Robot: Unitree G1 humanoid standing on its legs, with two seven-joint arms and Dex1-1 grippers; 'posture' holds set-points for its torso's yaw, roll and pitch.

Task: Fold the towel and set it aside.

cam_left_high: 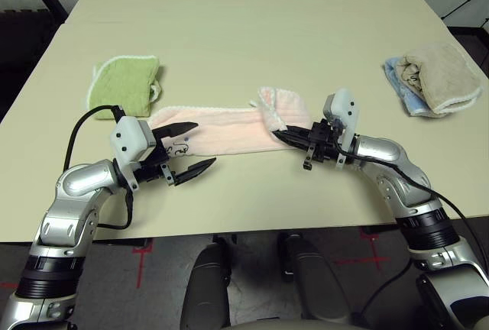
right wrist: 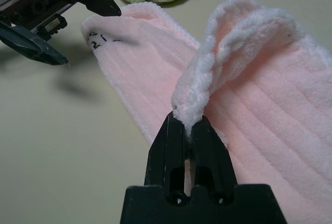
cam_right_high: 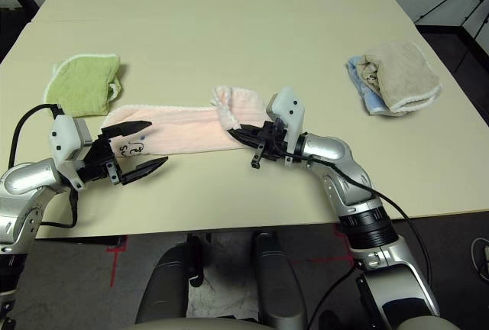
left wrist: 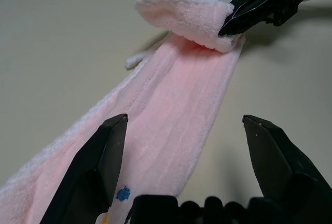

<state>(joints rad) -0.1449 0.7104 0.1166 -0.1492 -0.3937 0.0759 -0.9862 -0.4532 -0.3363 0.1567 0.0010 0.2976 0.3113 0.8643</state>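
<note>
The right claw was pinched tight on the towel, its end lifted and curled back over the strip. The towel's long axis ran across the bench from that claw toward the left claw, which hung wide open and empty over the far end. A green cloth lay just beyond the left claw; open bench lay nearer the robot.

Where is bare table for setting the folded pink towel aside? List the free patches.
Free: the beige table beyond the pale pink terry towel, between the green cloth and the beige-and-blue bundle; also the near strip between the arms. Crowded: along the towel, where the left gripper and right gripper work.
</note>
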